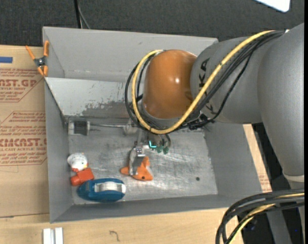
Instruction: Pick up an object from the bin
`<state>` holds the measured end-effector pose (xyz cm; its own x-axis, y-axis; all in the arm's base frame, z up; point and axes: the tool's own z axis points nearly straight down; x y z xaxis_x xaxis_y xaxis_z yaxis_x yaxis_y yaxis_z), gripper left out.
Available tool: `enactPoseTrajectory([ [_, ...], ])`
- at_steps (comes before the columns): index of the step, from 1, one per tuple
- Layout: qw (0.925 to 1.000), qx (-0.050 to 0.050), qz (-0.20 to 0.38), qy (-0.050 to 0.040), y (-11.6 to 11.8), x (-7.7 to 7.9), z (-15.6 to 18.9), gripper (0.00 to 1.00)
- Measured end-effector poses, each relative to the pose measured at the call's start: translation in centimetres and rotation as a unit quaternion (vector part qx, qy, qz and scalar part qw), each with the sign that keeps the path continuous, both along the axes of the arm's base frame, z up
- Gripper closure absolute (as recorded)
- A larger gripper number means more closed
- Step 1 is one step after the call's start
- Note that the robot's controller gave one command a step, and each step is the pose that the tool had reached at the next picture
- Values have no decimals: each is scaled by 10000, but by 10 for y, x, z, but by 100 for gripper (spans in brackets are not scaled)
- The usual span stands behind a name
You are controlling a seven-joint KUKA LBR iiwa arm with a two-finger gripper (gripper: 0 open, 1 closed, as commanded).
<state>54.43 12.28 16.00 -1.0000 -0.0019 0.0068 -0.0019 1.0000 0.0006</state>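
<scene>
The bin (54, 136) is grey, the middle toy (143, 173) orange, the oval case (100, 191) blue

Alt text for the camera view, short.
The arm's gripper is low in the middle of the grey metal bin, right over a small orange toy-like thing. Front left lie a blue oval case with a pale top and a white-and-orange figure; a dark-handled rod lies along the back wall.
</scene>
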Motion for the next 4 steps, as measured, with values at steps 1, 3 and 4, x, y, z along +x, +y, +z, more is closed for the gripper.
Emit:
enactPoseTrajectory([
  [1, 10000, 5, -8, -37, -1, 2, 4, 0],
  [3, 9782, 10, 2075, -15, -30, 3, -45, 0],
  [4, 9825, 12, 1860, -44, -48, 5, -15, 0],
])
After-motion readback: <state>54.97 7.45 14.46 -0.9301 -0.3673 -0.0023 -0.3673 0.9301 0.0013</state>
